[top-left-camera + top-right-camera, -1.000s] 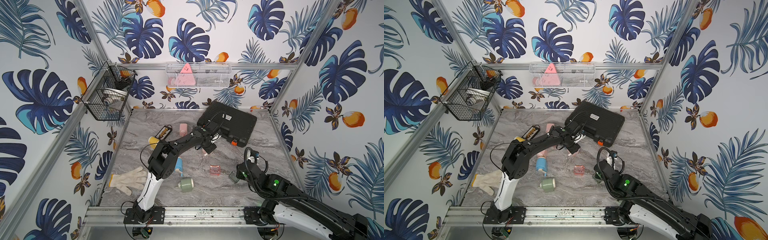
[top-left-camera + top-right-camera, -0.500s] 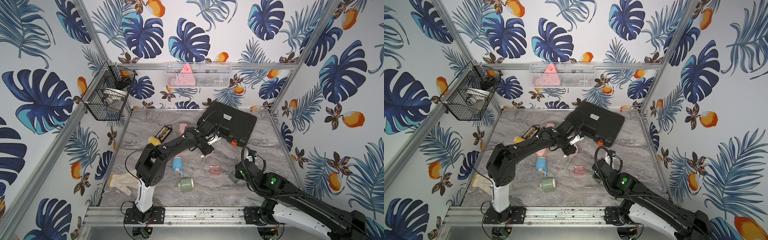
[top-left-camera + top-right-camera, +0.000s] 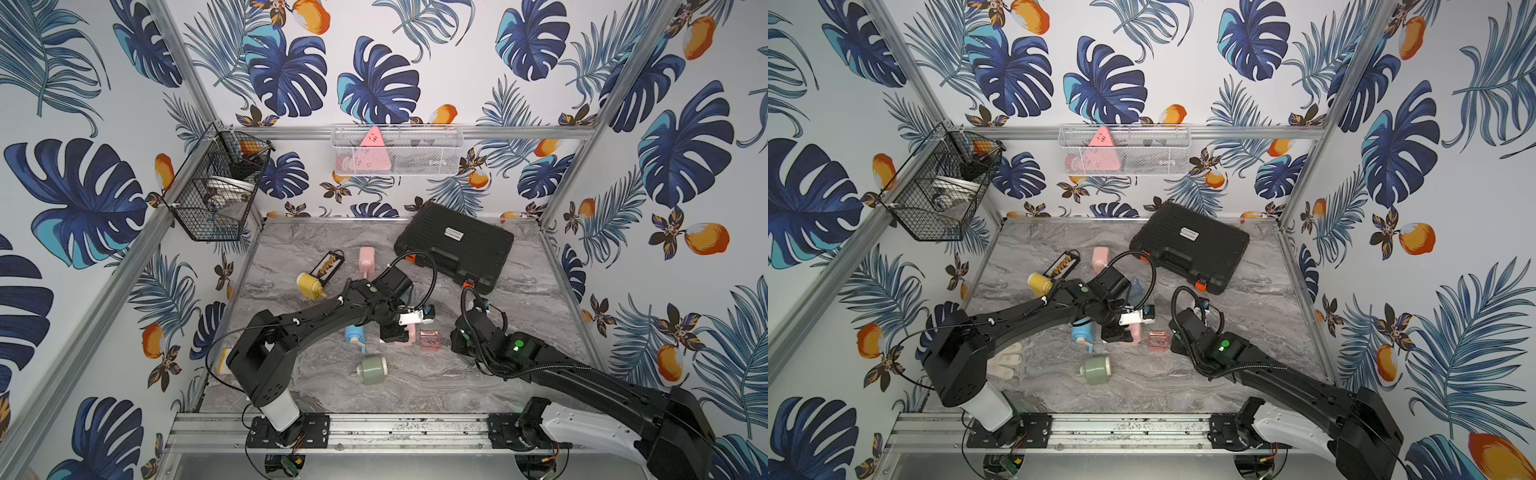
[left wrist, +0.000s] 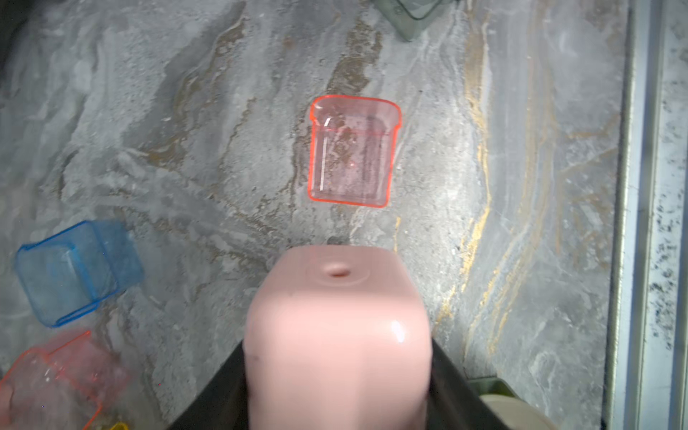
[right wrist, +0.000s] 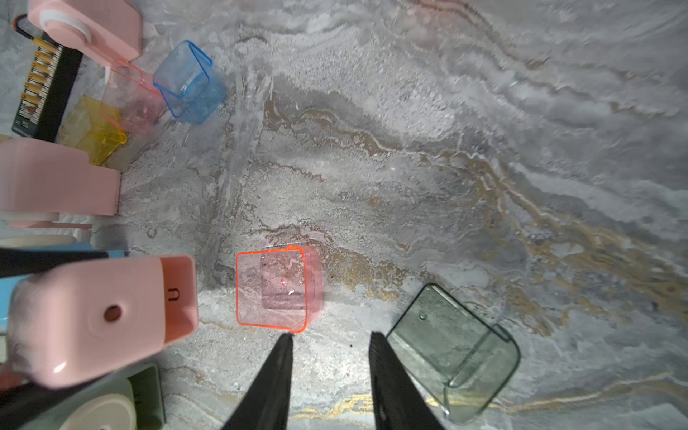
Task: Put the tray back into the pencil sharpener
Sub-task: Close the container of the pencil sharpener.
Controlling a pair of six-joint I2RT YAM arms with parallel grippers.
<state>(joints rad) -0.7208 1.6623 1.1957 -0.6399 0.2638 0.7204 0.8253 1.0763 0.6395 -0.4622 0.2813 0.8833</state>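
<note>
My left gripper (image 4: 337, 391) is shut on a pink pencil sharpener (image 4: 337, 327), which sits low over the table between the two black fingers. In both top views this sharpener (image 3: 409, 336) (image 3: 1134, 332) is just left of the clear pink tray (image 3: 429, 340) (image 3: 1158, 339). The tray (image 4: 353, 150) lies on the marble, apart from the sharpener. My right gripper (image 5: 332, 337) is open and holds nothing. One of its fingertips (image 5: 286, 340) is close to a corner of the tray (image 5: 277, 288). In a top view the right gripper (image 3: 457, 341) is right of the tray.
A grey-green clear tray (image 5: 454, 353) lies against my right gripper's other finger. Blue (image 5: 188, 83) and yellow (image 5: 95, 130) trays lie further off. A green sharpener (image 3: 372, 370), a blue sharpener (image 3: 355, 334) and a black case (image 3: 455, 245) are on the table. A glove (image 3: 1005, 359) lies at the front left.
My left arm has carried the pink sharpener from near the black case toward the front, down beside the pink tray. The right arm has moved left, toward the tray.
</note>
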